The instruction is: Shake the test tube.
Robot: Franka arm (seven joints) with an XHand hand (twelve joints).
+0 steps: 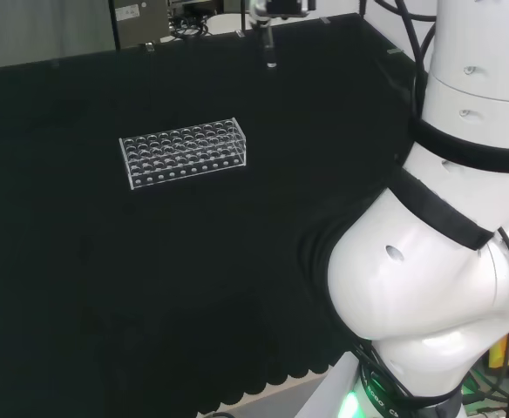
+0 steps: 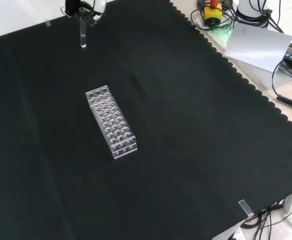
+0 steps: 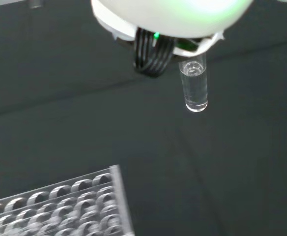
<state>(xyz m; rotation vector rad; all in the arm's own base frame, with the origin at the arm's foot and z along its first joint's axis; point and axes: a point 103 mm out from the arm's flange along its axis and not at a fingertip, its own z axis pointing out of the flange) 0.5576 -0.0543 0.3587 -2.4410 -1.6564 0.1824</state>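
Observation:
A clear test tube (image 1: 271,50) hangs upright in the air, high above the far side of the black cloth. Its top is pinched in the hand (image 1: 276,9), which reaches in at the head view's upper edge. In the front view the test tube (image 2: 82,36) hangs below the hand (image 2: 81,7) at the top left. The wrist view shows the test tube (image 3: 194,89) close up under the blurred white hand (image 3: 168,14), and I cannot tell whether it holds anything. A clear test tube rack (image 1: 183,153) (image 2: 111,122) (image 3: 60,206) with no tubes in it lies on the cloth, apart from the hand.
The black cloth (image 2: 196,130) covers the bench, with a scalloped edge at the front view's right. Beyond that edge lie cables and a white sheet (image 2: 258,45). The arm's white links (image 1: 446,261) stand at the head view's right.

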